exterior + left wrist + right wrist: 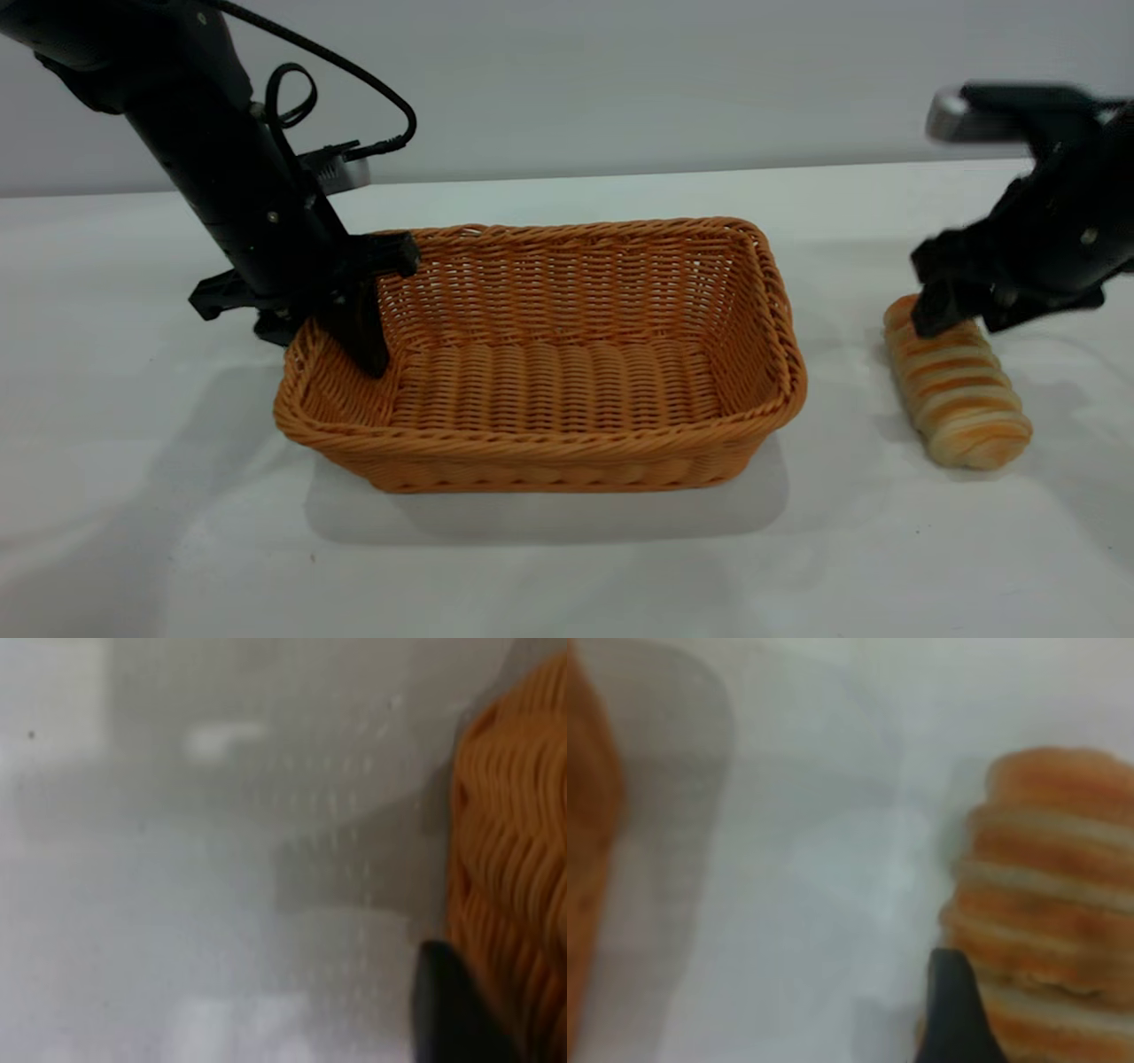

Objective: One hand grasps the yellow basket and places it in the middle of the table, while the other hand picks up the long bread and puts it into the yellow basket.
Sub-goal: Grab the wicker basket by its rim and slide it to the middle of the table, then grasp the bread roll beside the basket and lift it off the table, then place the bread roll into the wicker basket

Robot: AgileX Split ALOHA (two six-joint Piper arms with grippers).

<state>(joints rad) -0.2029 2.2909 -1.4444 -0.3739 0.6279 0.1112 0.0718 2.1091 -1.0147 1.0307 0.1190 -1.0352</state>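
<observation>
White table (567, 567) under a grey wall. My left gripper (350, 341) straddles the left rim of the yellow basket (567, 354), which sits mid-table. My right gripper (952, 306), jaws apart, descends over the far end of the long bread (961, 394), lying right of the basket. Next: close, lift, carry leftward.

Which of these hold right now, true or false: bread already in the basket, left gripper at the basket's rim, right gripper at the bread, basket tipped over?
1. The long bread lies inside the yellow basket. False: it lies on the table, apart from the basket.
2. The left gripper straddles the basket's rim. True.
3. The right gripper is down at the bread's far end. True.
4. The basket is tipped over. False: it sits upright.
</observation>
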